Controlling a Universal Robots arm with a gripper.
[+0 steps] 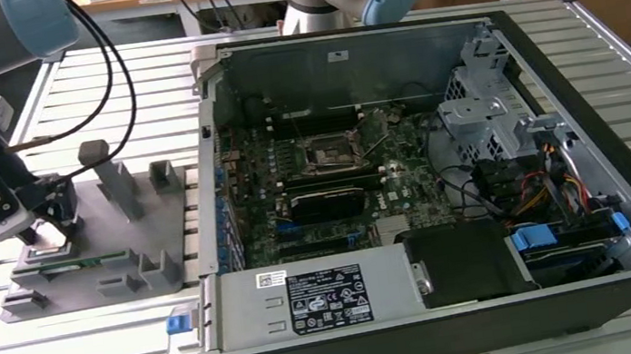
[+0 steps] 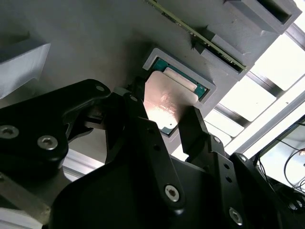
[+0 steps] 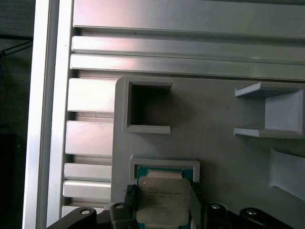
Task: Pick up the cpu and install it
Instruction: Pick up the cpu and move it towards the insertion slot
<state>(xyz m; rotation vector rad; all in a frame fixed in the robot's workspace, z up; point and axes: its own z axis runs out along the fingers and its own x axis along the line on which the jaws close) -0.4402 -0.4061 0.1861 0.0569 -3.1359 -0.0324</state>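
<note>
Gripper (image 1: 42, 233) jaws clenched on small silver-grey square metal cpu (image 3: 163, 200), I see, at its pocket in grey plastic fixture (image 1: 97, 238).

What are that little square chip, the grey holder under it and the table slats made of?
The chip: a metal top by the look, satin silver and catching light, with a greenish board edge at its rim. The grey holder: probably plastic, matte and even. The table slats: likely aluminium, with long bright streaks.

Cpu (image 2: 167, 102) at fixture pocket (image 3: 164, 164) (hand (image 3: 163, 202) astride), computer case (image 1: 436, 344) at the exterior view's right.
</note>
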